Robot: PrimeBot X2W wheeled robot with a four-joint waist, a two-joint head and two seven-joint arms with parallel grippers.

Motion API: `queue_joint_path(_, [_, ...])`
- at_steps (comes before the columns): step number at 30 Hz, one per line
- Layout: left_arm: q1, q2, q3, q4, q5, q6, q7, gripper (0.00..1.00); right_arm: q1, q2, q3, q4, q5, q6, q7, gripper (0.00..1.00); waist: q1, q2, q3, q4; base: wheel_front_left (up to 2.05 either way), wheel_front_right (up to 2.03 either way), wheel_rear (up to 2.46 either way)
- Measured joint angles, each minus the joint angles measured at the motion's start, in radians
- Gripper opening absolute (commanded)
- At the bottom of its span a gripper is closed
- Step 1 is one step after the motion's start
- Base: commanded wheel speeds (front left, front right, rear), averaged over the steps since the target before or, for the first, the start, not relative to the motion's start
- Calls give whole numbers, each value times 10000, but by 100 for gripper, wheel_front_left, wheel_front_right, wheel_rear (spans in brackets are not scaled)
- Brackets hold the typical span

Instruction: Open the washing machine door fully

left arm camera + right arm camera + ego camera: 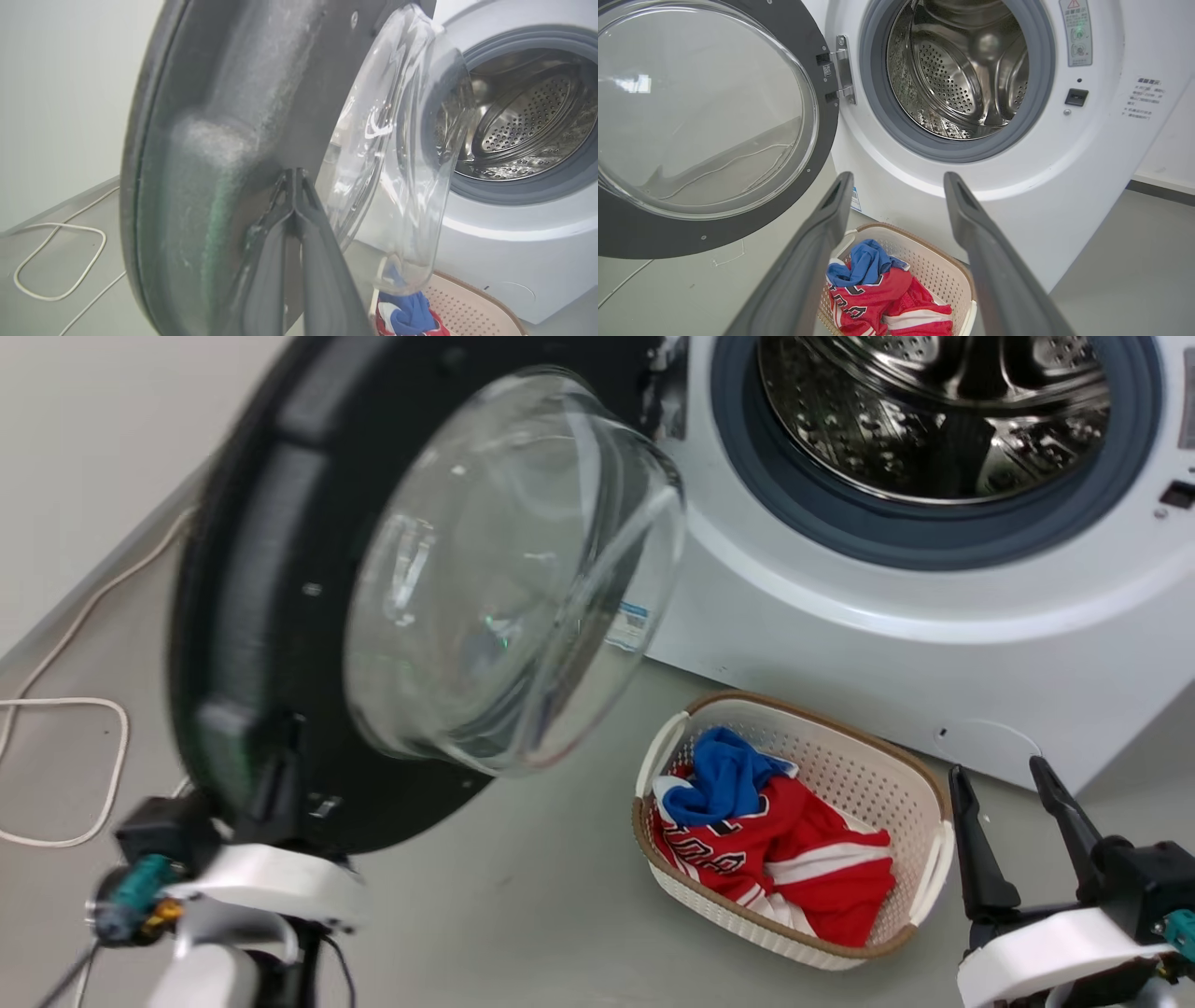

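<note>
While a white cable loops on the floor far L, the left gripper has its fingers pressed together, tips at the inner face of the washing machine door, near its lower edge. Door stands swung out L of the steel drum, glass bowl bulging fwd. Below the drum, a basket w/ red & blue clothes. Far R, the right gripper is spread wide, empty.
</note>
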Motion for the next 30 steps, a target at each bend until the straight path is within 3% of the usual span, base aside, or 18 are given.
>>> queue_joint_path(17, [-2074, 1816, 2203, 3438, -1175, -861, -660, 0, -725, -188, 21, -48, -136, 0, 48, 100, 1, 0, 1204, -1040, 0, 0, 0])
queue_joint_path(24, [-2657, 2115, 2493, 4677, -1269, -1156, -872, 0, -820, -182, -19, 178, -148, 0, -77, 100, 0, 0, 1168, -1221, 0, 0, 0])
queue_joint_path(30, [-2636, 1925, 2368, 4531, -859, -1106, -997, 0, -811, -142, -19, 414, -146, 0, -224, 100, 0, 0, 867, -1338, 0, 0, 0])
